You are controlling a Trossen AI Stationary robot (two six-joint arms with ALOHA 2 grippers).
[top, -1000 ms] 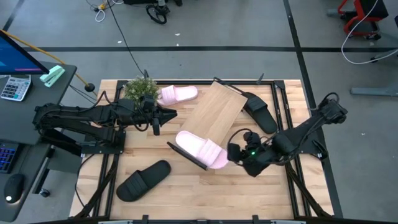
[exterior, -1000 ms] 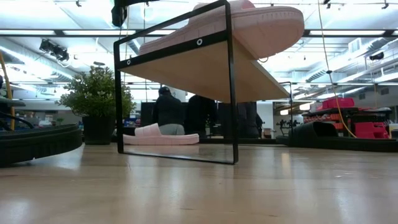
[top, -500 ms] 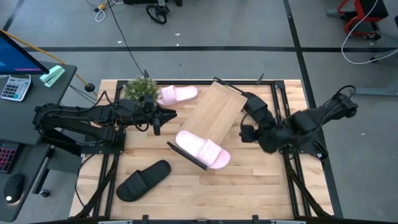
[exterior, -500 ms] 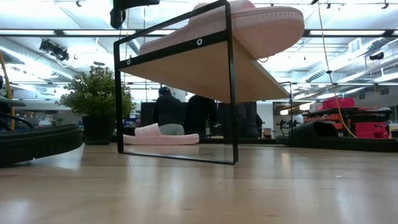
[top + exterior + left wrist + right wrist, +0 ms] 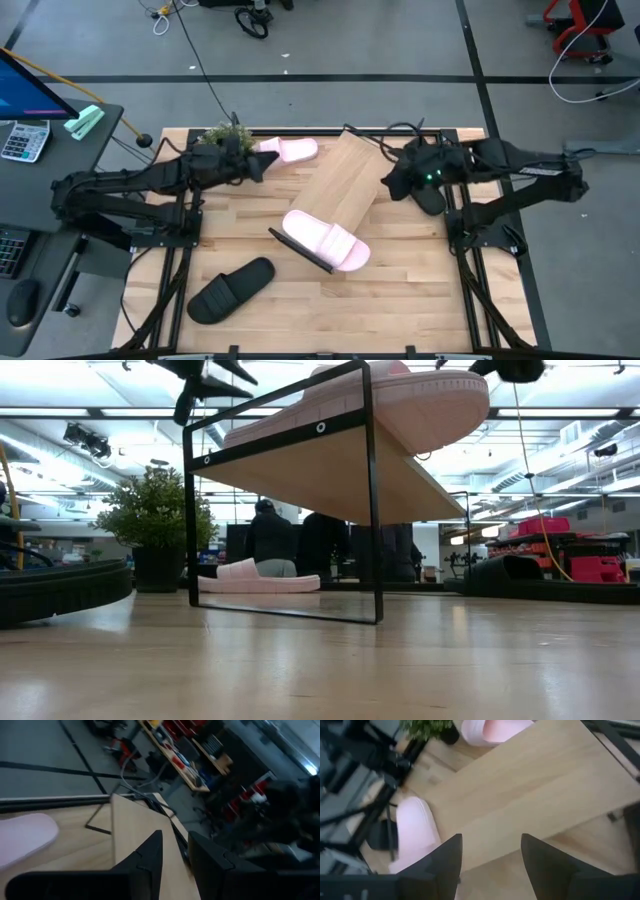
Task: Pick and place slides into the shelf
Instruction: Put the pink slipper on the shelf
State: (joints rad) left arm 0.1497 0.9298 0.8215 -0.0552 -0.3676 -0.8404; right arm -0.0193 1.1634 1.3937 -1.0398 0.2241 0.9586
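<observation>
The shelf [image 5: 345, 180] stands slantwise mid-table on its black end frames. One pink slide [image 5: 325, 240] lies sole down on the board's near end and sticks out over it [image 5: 400, 400]. The other pink slide [image 5: 292, 150] lies on the table beside the plant. One black slide [image 5: 230, 290] rests near the table's near left corner. The second black slide [image 5: 432, 200] lies right of the shelf, partly under my right arm. My left gripper [image 5: 262, 166] hovers open just left of the far pink slide [image 5: 25, 840]. My right gripper [image 5: 390, 182] is open above the shelf's far right end [image 5: 535, 785].
A small potted plant [image 5: 225, 140] stands at the far left, close behind my left gripper. Black frame rails run along the table's left and right sides [image 5: 455, 230]. Bare wood shows at the near right [image 5: 400, 300]. A desk with a calculator sits off the left edge.
My right gripper has left the near end of the shelf beside the pink slide and swung toward the far edge, rising over the shelf's far right end. My left gripper has moved toward the far edge, closer to the pink slide by the plant. The slides and shelf stayed put.
</observation>
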